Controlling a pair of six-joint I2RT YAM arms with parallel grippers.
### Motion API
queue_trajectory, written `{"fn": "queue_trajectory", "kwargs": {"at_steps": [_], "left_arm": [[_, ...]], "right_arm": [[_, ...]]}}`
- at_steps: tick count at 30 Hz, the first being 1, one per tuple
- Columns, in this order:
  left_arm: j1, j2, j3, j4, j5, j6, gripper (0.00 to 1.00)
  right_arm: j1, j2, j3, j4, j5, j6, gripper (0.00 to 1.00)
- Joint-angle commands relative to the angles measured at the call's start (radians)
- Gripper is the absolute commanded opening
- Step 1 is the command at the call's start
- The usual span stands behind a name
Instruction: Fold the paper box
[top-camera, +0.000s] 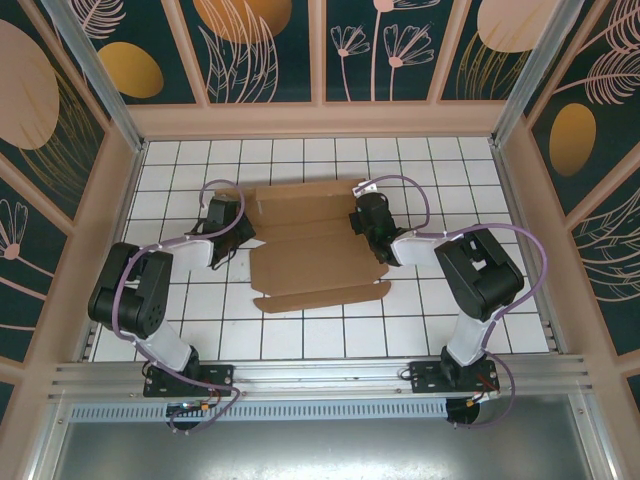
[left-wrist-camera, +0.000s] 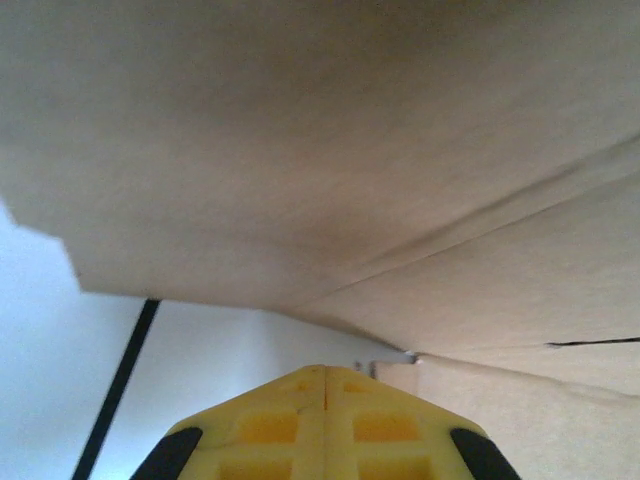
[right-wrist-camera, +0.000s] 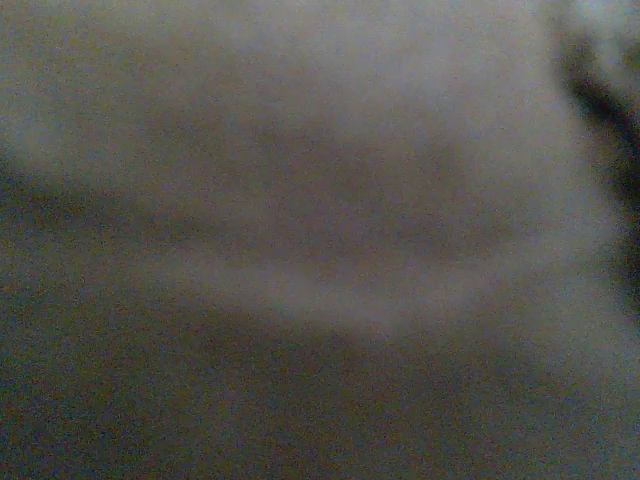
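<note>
Paper box is lying flat-ish on the table. Left gripper, jaws pressed together, is poking under its left flap, probably lifting it. Right gripper, slightly open, is seemingly pinning the opposite side.

Above the aluminium rail, the left arm and right arm are black and white with lilac cables; the left gripper has yellow fingers.

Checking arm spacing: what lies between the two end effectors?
The cardboard box sheet spans from left end effector to right end effector, per the top view.
</note>
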Motion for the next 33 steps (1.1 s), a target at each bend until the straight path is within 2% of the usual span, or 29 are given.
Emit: {"fn": "queue_trajectory", "kwargs": {"at_steps": [1,11,24,28,33], "left_arm": [[0.010,-0.005,0.003,-0.032,-0.034,-0.016,0.07],[0.017,0.017,-0.007,-0.048,-0.009,-0.016,0.08],[0.010,0.007,-0.001,0.102,0.193,-0.097,0.12],[-0.007,0.044,0.013,0.123,0.227,-0.101,0.15],[-0.052,0.127,0.034,0.143,0.218,-0.113,0.16]], "right_arm": [[-0.008,-0.002,0.005,-0.065,0.011,-0.008,0.11],[-0.005,0.002,0.009,-0.072,0.008,-0.012,0.11],[0.000,0.009,0.018,-0.080,0.001,-0.018,0.11],[-0.001,0.012,0.021,-0.084,-0.002,-0.020,0.11],[-0.001,0.019,0.029,-0.091,-0.004,-0.021,0.10]]}}
